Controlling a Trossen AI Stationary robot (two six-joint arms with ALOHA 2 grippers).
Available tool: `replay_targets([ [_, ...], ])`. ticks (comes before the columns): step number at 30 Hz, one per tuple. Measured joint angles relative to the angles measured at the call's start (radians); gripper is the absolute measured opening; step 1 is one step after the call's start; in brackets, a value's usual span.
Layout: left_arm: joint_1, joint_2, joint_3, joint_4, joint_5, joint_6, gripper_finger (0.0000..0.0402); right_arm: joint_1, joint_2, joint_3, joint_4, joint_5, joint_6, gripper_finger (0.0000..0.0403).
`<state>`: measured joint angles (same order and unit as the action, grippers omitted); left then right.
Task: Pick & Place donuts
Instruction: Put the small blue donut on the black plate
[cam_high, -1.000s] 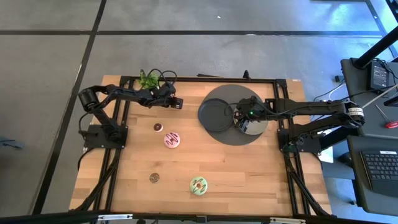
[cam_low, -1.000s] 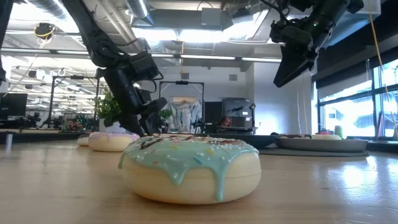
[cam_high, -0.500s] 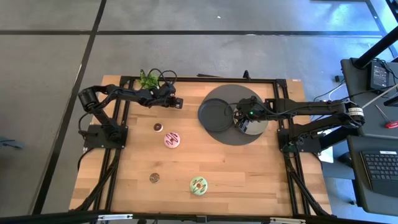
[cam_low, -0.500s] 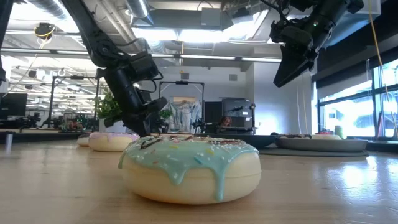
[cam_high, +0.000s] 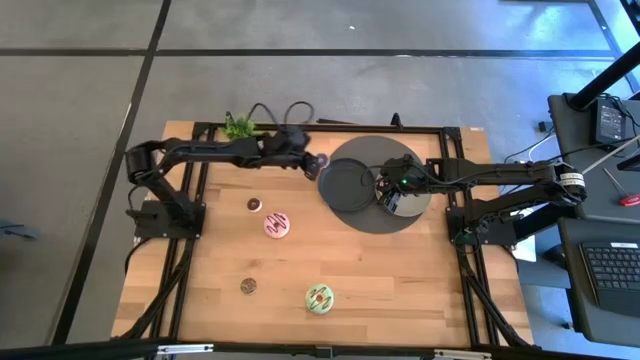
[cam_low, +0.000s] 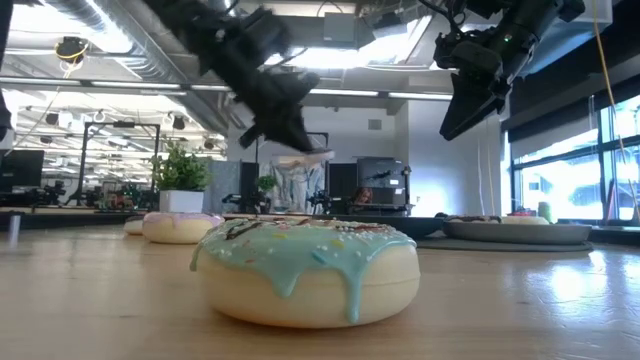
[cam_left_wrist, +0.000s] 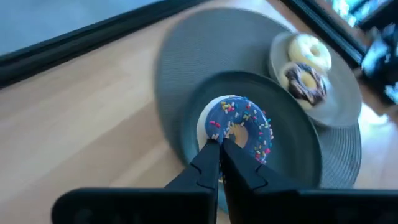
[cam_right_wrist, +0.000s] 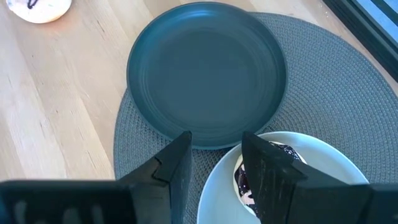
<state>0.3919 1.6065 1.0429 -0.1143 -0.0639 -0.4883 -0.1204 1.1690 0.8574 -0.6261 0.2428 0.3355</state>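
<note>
Left tool (cam_left_wrist: 221, 144), clenched on the rim of a blue-iced sprinkled donut (cam_left_wrist: 239, 127), hangs above the dark plate (cam_right_wrist: 206, 74); so thin a pinch could let it tip or drop short of the plate. Right tool (cam_right_wrist: 214, 163), released, waits over a white plate (cam_right_wrist: 323, 163) holding a chocolate donut (cam_right_wrist: 261, 168). Pale wooden tabletop (cam_high: 400, 280); pink donut (cam_high: 277, 225) and green donut (cam_high: 319, 296) remain. Workshop behind.

Blue donut (cam_left_wrist: 239, 127) with coloured sprinkles; dark grey plate (cam_right_wrist: 207, 73); pink donut (cam_high: 276, 224); green donut (cam_high: 319, 296); pale wood worktop (cam_high: 390, 270).
</note>
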Motion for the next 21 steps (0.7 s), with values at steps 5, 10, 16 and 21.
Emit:
replay_targets([
  [5, -0.024, 0.122, 0.202, -0.135, -0.019, 0.057, 0.0004, 0.0, 0.0, 0.0, 0.0, 0.0, 0.0, 0.0143],
  [10, -0.026, 0.269, 0.348, -0.2, 0.052, 0.068, 0.0004, 0.0, 0.0, 0.0, -0.004, 0.0, 0.003, 0.0143],
  [16, -0.047, 0.395, 0.422, -0.238, 0.104, 0.067, 0.0004, 0.0, 0.0, 0.0, -0.03, 0.0, 0.011, 0.0143],
  [21, -0.066, 0.438, 0.426, -0.242, 0.082, 0.056, 0.0005, 0.0, 0.0, 0.0, -0.046, 0.0, 0.023, 0.0143],
])
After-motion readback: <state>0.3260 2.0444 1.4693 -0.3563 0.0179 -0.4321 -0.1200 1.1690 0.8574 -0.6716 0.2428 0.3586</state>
